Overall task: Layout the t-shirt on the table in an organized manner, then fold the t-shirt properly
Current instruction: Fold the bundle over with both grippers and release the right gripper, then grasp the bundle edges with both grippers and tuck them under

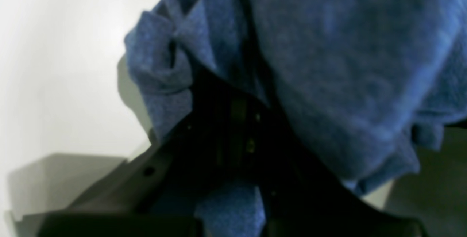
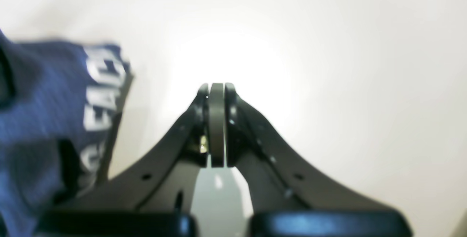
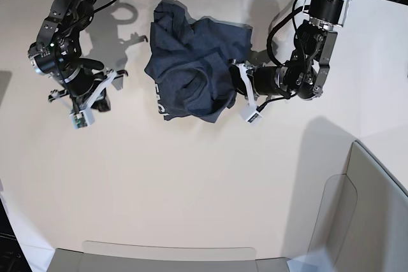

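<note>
Shirt: the dark heathered navy-blue soft fabric t-shirt (image 3: pixel 191 81) lay crumpled on the smooth off-white counter (image 3: pixel 191 183), toward its far middle, white lettering at the left edge.
Left fingers: the left gripper (image 3: pixel 237 87) was closed on the shirt's edge; blue cloth draped over it in the left wrist view.
Right fingers: the right gripper (image 2: pixel 217 94) was pressed fully together, holding nothing, well apart from the shirt.
Step in hand, judged: spreading. Best to grip a second edge opposite the left hold, then pull apart gently until flat.
Hidden: collar, sleeves and hem indistinguishable in the bunch; lettering blurred, unreadable.
</note>
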Available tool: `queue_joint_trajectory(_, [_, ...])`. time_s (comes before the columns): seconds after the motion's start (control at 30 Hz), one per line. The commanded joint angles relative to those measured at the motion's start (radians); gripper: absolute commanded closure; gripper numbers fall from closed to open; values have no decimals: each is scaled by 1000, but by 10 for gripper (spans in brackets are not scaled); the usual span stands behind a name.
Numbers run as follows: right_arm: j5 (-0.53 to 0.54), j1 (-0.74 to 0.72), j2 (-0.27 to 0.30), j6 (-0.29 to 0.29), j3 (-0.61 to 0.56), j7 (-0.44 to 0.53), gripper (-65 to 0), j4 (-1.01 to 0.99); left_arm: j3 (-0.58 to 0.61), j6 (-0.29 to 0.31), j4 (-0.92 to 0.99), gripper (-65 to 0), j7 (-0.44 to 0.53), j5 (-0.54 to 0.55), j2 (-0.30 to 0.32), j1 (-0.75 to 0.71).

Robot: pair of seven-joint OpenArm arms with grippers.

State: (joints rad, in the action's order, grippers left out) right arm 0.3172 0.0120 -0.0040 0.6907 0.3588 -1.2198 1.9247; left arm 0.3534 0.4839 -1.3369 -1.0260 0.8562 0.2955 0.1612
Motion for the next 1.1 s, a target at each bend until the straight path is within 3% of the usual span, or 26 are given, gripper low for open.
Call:
queue_joint_trajectory(0.0, [18, 3, 0, 7, -5, 5, 0, -12, 2, -26, 1, -4, -35, -94, 3, 4])
queue_joint_trajectory(0.27, [18, 27, 14, 7, -143, 21, 0, -141, 0, -26, 1, -4, -35, -137, -19, -16])
queue_joint_trajectory(0.53, [18, 69, 16, 7, -378, 54, 0, -121, -6, -26, 1, -4, -35, -137, -17, -13])
queue_joint_trajectory(0.8, [18, 85, 66, 7, -656, 51, 0, 0, -7, -26, 41, -4, -35, -137, -19, -9])
queue_joint_trajectory(1.07, [18, 81, 80, 7, -696, 27, 0, 9, -9, -26, 46, -4, -33, -137, -17, -7])
